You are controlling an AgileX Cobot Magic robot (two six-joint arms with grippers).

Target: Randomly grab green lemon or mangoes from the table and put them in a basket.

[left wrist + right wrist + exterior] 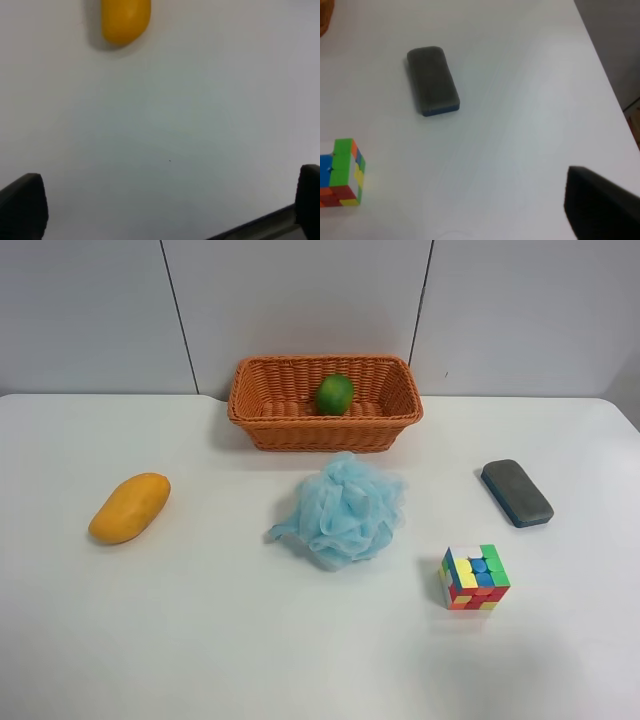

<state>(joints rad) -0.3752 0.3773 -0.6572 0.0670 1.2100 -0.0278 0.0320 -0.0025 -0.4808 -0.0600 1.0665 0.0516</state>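
The green lemon [334, 394] lies inside the orange-brown wicker basket [262, 422] at the back middle of the white table [200, 640]. The yellow-orange mango [130, 507] lies on the table at the exterior high view's left. Its end also shows in the left wrist view [125, 20]. My left gripper [170, 200] is open and empty, its two fingers wide apart, some way short of the mango. Of my right gripper only one dark finger [600, 205] shows, above bare table. Neither arm shows in the exterior high view.
A light-blue bath pouf [345, 508] lies just in front of the basket. A dark grey eraser [516, 492] [433, 80] and a coloured puzzle cube [474, 578] [342, 172] sit at the exterior high view's right. The table's edge [605, 85] runs near the eraser.
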